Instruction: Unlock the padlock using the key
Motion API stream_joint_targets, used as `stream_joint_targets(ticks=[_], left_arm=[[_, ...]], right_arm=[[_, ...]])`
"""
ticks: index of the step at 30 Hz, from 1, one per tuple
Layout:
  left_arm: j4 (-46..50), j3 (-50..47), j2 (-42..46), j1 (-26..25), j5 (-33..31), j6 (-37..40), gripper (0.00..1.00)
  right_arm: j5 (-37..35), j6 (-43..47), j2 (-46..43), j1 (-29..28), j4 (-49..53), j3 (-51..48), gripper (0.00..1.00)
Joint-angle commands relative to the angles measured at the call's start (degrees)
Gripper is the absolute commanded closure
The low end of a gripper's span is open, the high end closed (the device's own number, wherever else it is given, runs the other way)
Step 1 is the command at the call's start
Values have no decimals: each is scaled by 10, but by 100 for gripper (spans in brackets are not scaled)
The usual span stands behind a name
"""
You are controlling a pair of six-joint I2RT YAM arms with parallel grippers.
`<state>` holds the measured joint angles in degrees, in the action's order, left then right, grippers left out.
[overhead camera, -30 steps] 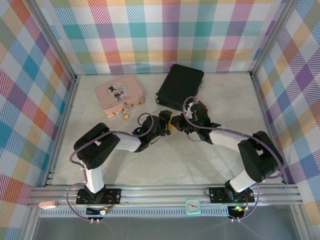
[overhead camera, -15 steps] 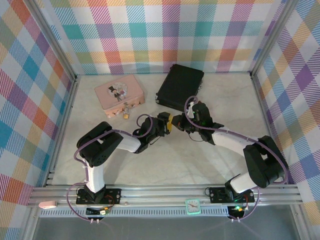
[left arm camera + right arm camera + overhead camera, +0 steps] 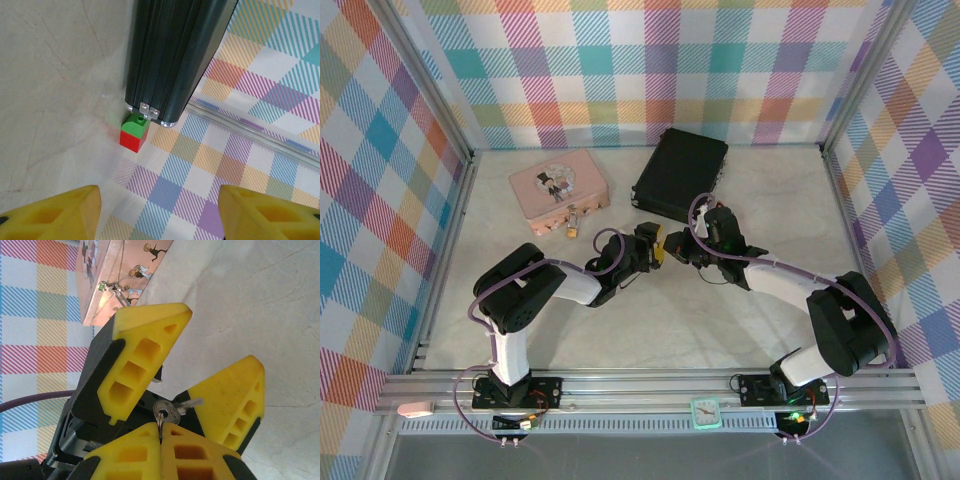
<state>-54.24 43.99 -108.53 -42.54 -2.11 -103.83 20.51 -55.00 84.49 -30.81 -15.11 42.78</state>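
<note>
I am pinching the key (image 3: 172,410) in my right hand (image 3: 161,434). Its fingers are pressed together on the ring through the key's round head, so the blade is sticking out sideways past them. My left hand (image 3: 159,195) is standing spread, with one yellow finger on either side of that blade. The blade's tip is lying close to one finger, and I cannot tell whether it is touching. All this is happening over the counter (image 3: 650,320), well to the right of the pink tin (image 3: 558,188) and somewhat nearer to me. The padlock (image 3: 573,228) is sitting just in front of that tin, close against its near side (from above it is too small for me to tell which way the keyhole is facing).

I am judging this to be a handover, or at least a regrip, so that the key ends up held with its blade free to enter the lock. To do it well, I should be centring the left fingers on the key before closing. I should close them slowly and squarely on the flat faces, because a thin metal key is likely to twist or squirt out under a skewed squeeze. My right hand should be letting go only once the left one is plainly bearing the key. The grip should leave most of the blade clear. Otherwise I am going to have too little reach into the lock beside the tin.
</note>
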Motion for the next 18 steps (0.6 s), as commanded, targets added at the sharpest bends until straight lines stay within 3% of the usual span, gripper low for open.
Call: stream_joint_targets(ticks=[1, 8, 18], left_arm=[[-29, -12, 17, 4, 4, -17, 36], [-45, -21, 12, 8, -3, -30, 42], [-53, -13, 14, 9, 9, -45, 37]], right_arm=[[13, 4, 12, -1, -22, -3, 100], [19, 5, 12, -1, -20, -8, 100], [33, 6, 30, -1, -23, -3, 100]])
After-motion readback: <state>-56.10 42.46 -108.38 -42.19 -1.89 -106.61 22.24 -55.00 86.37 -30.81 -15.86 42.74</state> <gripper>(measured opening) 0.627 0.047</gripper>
